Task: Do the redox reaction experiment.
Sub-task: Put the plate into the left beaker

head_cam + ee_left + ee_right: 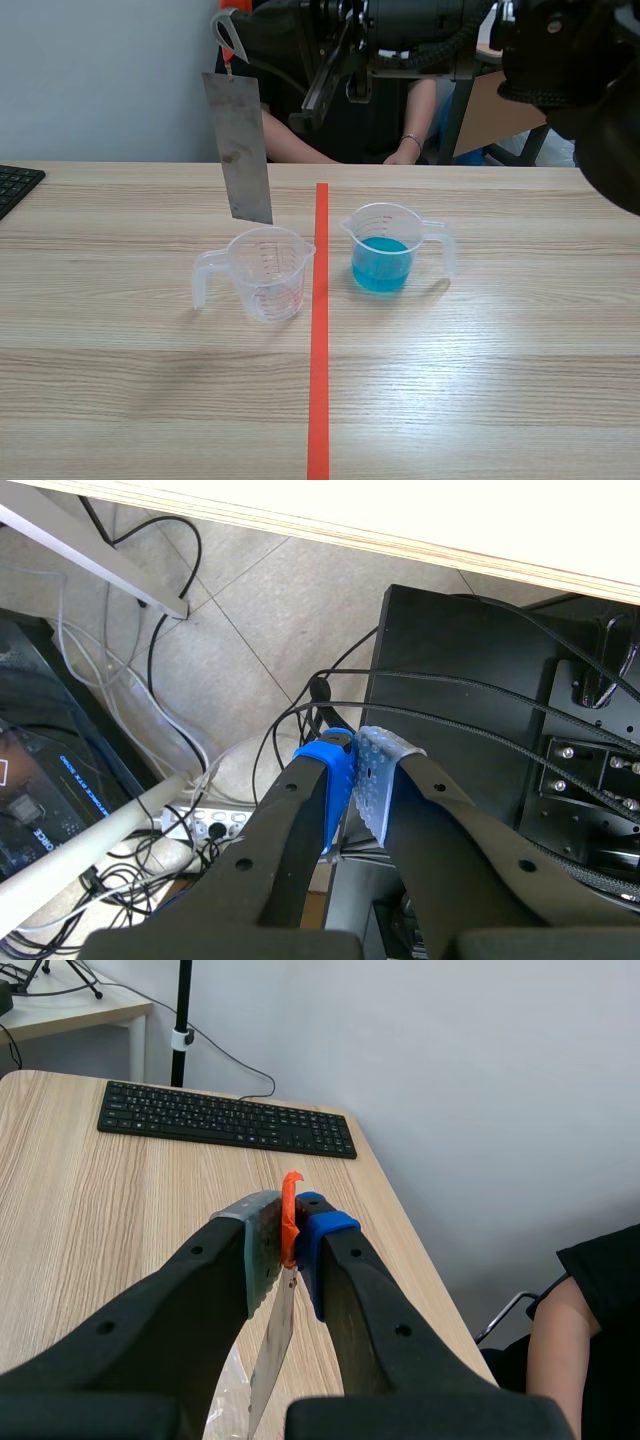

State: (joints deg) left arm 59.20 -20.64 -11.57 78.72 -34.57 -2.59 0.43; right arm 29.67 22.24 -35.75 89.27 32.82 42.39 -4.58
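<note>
Closest to the lens, my right jaws are clamped on an orange tab, pinching it between a grey-green pad (262,1250) and a blue pad (322,1235), with the metal plate hanging below from it. This arm reaches in high across the far side. The plate is a thin, flat, dull grey rectangle with a few smudges. It hangs slightly tilted, its lower edge close above the rim of the empty cup (268,275).

That cup is clear plastic with printed marks, a spout and a handle turned to the left. It stands just left of the orange tape line (319,330). Just right of the line stands a second cup (400,235) of the same kind, part full of blue liquid (380,268), handle turned right. The two cups are near each other but apart.

From the cups the pale wood-grain surface (500,380) runs wide toward me and out to both sides. A black keyboard (15,185) lies at its left edge. A person (300,150) in black sits beyond the far edge, forearms resting there.

My left jaws are closed on nothing, their pads (335,790) pressed together, held below the surface's edge over a tiled floor (230,630) strewn with cables (170,660) and a power strip (215,825).
</note>
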